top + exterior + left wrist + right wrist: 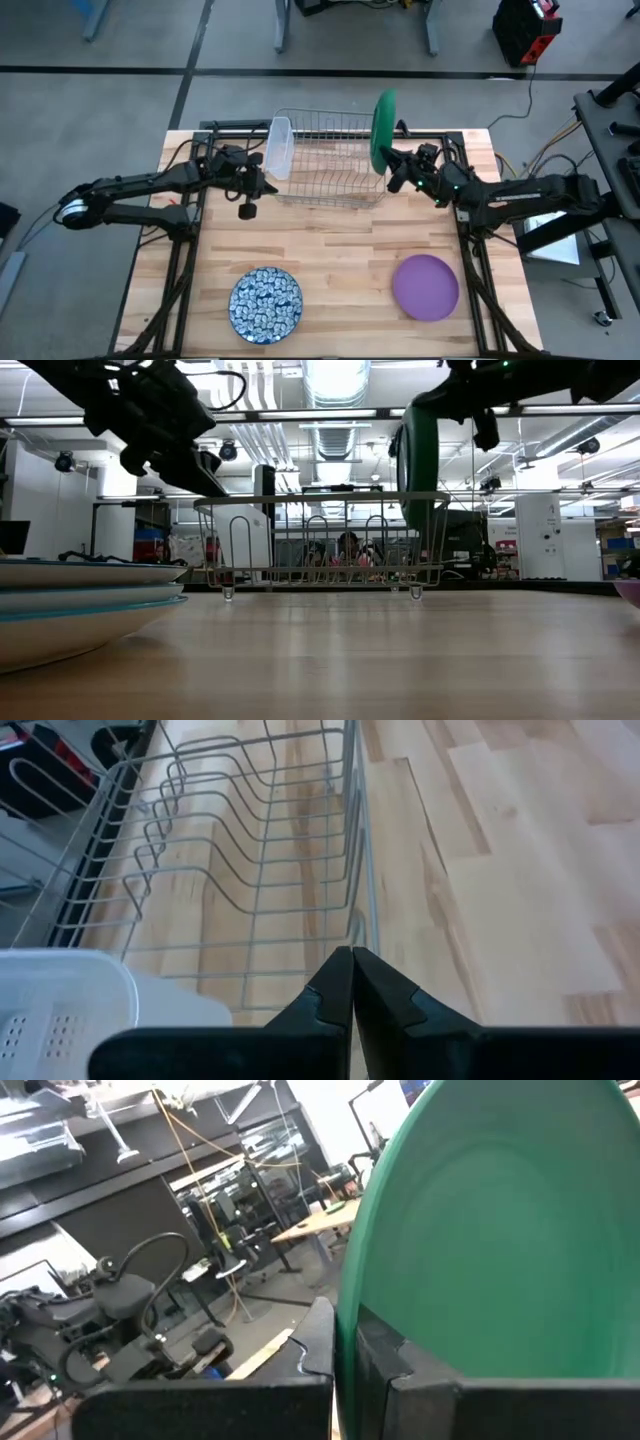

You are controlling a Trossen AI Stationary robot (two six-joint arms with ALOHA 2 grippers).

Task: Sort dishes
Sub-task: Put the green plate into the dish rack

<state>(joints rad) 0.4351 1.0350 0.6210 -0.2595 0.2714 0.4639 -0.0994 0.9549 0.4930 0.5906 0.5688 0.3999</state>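
Broadly, butcher-block table (340,250) bearing wire dish rack (330,165) at its far edge, directly below and just inboard of the right gripper (392,168). Clear plastic tub (279,148) standing upright at the rack end nearest the left gripper (262,186). Large dark green plate (383,132) held upright on edge above the rack's right end, rim pinched between the right gripper's fingers (375,1350), which press on either face of it. Smaller purple plate (426,287) flat on the table, well apart from the right gripper, toward the near edge. Blue-and-white patterned plate (266,303) likewise flat near the front edge, well apart from the left gripper. Left gripper idle beside the rack's left end, fingers (385,1010) pressed together on nothing.

Step in hand, as judged: seating the green plate in a rack slot. Best done by keeping the plate vertical and parallel to the wire dividers (215,840), lowering straight down between two of them, and releasing only once the rim rests on the base wires. Risks: a tilted plate striking a divider, or rolling on early release.
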